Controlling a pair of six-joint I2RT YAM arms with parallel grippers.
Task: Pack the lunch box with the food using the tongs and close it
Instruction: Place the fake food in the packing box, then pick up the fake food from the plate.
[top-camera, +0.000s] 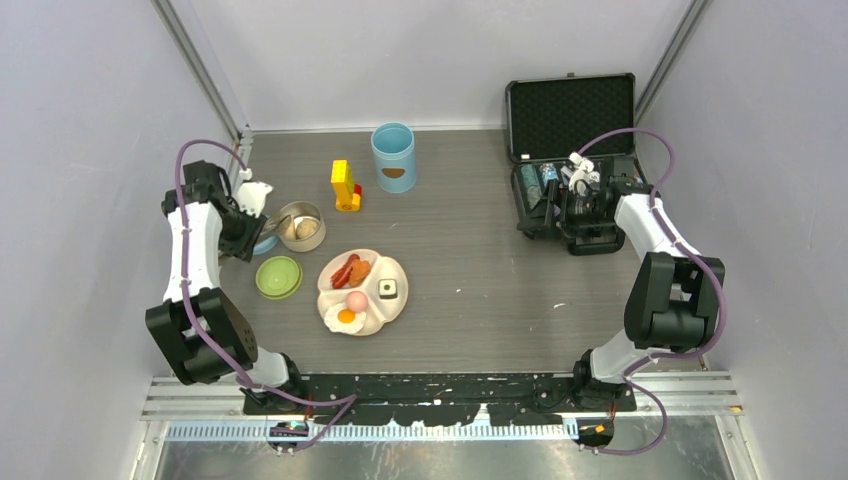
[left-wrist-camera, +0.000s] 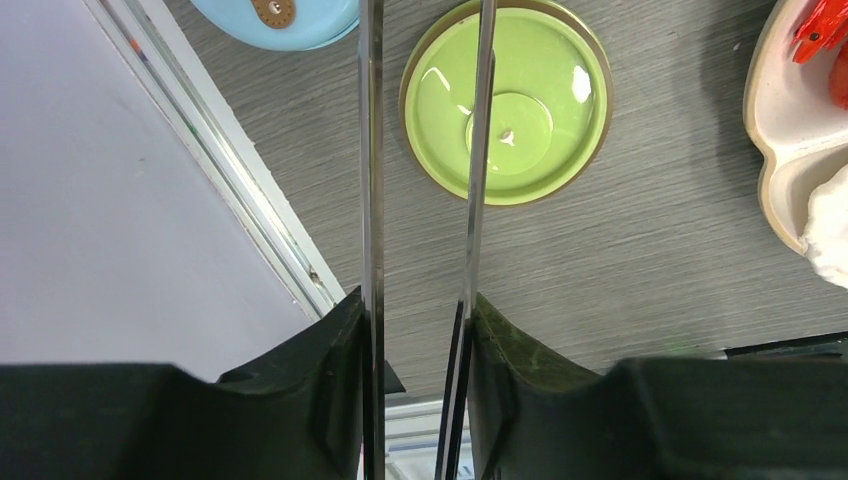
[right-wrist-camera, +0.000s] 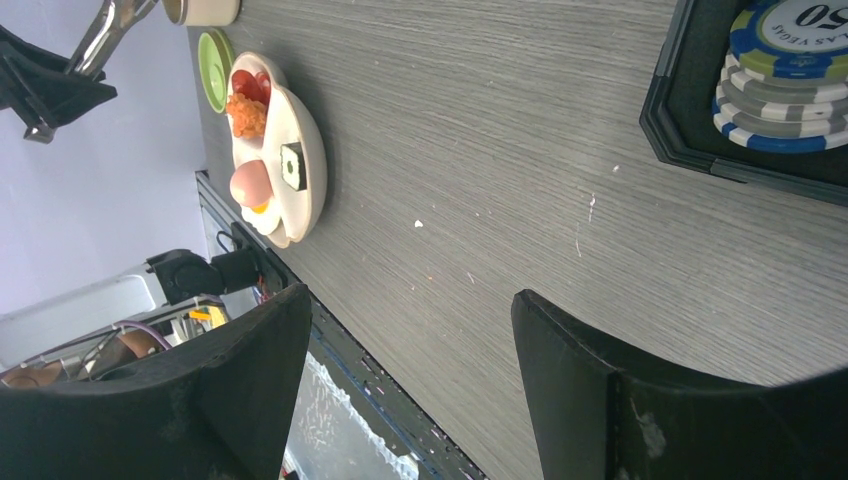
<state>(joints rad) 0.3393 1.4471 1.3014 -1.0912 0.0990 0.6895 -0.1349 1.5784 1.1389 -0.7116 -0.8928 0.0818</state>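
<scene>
My left gripper (top-camera: 243, 222) (left-wrist-camera: 418, 300) is partly open on the silver tongs (left-wrist-camera: 372, 190), one finger pressing on each arm. The tong tips reach the rim of the small steel bowl (top-camera: 312, 240), which holds a beige bun (top-camera: 307, 228). The bowl's green lid (top-camera: 278, 276) (left-wrist-camera: 507, 100) lies flat beside it. The blue lid with the brown handle (left-wrist-camera: 275, 10) lies under my left arm. The light-blue canister (top-camera: 393, 156) stands open at the back. The cream plate (top-camera: 398, 300) carries red sausages (top-camera: 344, 270), a nugget, a white piece with a dark band, a pink egg (top-camera: 356, 301) and a fried egg. My right gripper (top-camera: 577, 195) (right-wrist-camera: 410, 295) is open and empty.
A black foam-lined case (top-camera: 570, 110) stands open at the back right, with poker chips (right-wrist-camera: 790, 70) in its tray under my right arm. A yellow and red toy block (top-camera: 345, 186) stands left of the canister. The metal rail of the left wall (left-wrist-camera: 240, 200) runs close to the tongs.
</scene>
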